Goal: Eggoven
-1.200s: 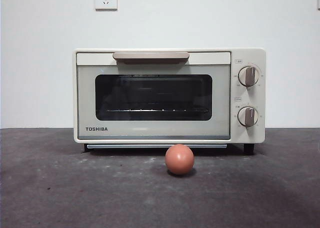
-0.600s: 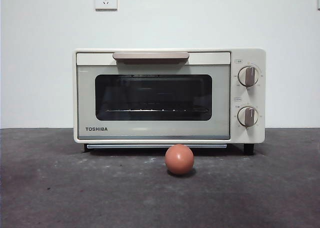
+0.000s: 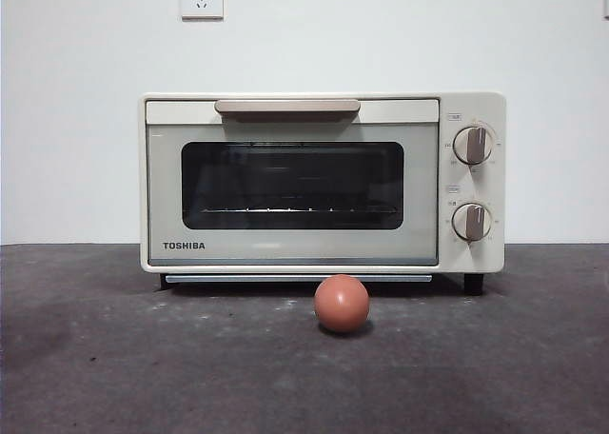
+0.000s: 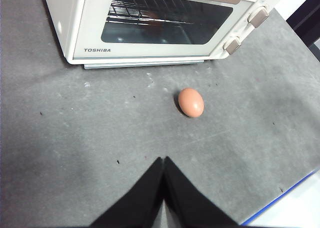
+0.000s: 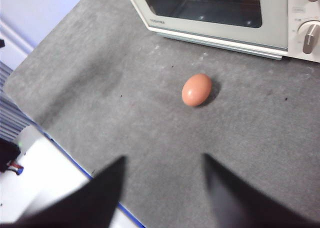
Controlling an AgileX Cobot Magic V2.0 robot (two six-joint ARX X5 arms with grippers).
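Two things are seen on the dark grey surface (image 3: 95,358): a cream TOSHIBA toaster oven (image 3: 322,182) and a reddish-brown egg (image 3: 342,303). The egg is set just in front of the oven, apart from it, below the right half of the dark glass door (image 3: 292,185), which is closed. Two knobs (image 3: 473,145) are stacked on the oven's right side. The left gripper (image 4: 163,160) is held above the bare surface in front of the oven, well short of the egg, its fingers pressed together on nothing. The right gripper (image 5: 162,163) is held likewise, its fingers partly open and empty.
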